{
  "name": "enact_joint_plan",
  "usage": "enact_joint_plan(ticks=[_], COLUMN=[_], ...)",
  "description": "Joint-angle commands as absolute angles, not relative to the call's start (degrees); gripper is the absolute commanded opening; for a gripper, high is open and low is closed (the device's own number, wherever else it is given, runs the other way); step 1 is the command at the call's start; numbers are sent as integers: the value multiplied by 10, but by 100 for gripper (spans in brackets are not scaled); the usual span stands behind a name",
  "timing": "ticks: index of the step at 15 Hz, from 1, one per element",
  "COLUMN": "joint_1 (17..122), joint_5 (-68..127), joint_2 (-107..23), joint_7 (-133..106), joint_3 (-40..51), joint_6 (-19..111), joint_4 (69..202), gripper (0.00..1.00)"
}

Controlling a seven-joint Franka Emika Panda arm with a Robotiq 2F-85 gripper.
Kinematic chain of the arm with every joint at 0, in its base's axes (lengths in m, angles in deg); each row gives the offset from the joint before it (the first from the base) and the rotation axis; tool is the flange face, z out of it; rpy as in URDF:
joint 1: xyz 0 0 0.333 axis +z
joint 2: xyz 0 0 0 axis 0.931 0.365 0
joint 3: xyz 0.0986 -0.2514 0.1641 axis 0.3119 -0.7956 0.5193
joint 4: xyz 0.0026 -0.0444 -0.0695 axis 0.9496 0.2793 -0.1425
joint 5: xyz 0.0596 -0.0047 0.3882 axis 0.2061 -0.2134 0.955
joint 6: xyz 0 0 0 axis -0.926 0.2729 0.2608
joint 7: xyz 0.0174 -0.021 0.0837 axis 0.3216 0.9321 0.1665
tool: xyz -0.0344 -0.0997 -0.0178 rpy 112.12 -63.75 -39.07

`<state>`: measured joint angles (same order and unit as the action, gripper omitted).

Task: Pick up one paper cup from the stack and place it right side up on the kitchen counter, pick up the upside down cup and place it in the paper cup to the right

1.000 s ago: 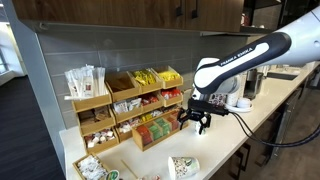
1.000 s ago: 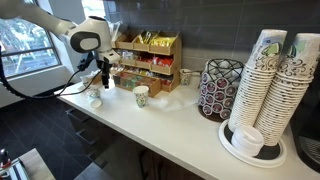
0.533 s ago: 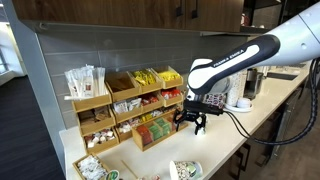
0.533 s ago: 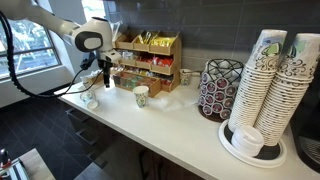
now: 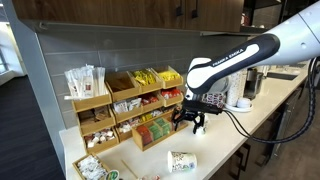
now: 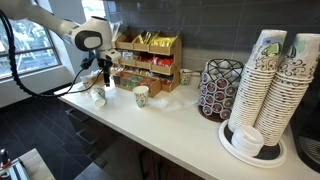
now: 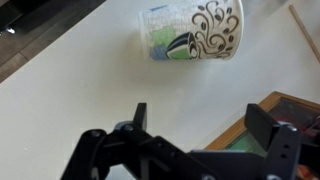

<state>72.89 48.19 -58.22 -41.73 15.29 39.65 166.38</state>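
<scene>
A patterned paper cup [image 7: 195, 30] lies on its side on the white counter; it also shows in both exterior views [image 5: 182, 161] [image 6: 98, 96]. My gripper [image 7: 200, 125] is open and empty, hovering above the counter just short of this cup [image 5: 190, 122] [image 6: 104, 75]. A second paper cup [image 6: 141, 96] stands upright further along the counter. Tall stacks of paper cups [image 6: 270, 80] stand on a round tray at the far end.
A wooden snack organizer [image 5: 130, 110] [image 6: 150, 60] stands against the wall beside the gripper; its corner shows in the wrist view [image 7: 290, 110]. A wire pod holder [image 6: 218, 88] stands near the cup stacks. The counter edge [image 6: 150, 150] runs along the front.
The gripper has drifted slightly sideways and stays open. The cup under it has shifted and now lies flat on its side.
</scene>
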Motion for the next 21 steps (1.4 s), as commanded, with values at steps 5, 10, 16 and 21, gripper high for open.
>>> enact_joint_plan(ticks=[5,10,16,21], joint_1=[763,787,797,807], joint_5=[384,332,338,329], joint_2=[-532,-494,-490,-471], joint_7=[-383,-374,-368,-341], joint_3=[170,177,175,184], joint_6=[356,279,279,271], joint_4=[1590,1536,1531,1517], gripper=[100,100,100,100])
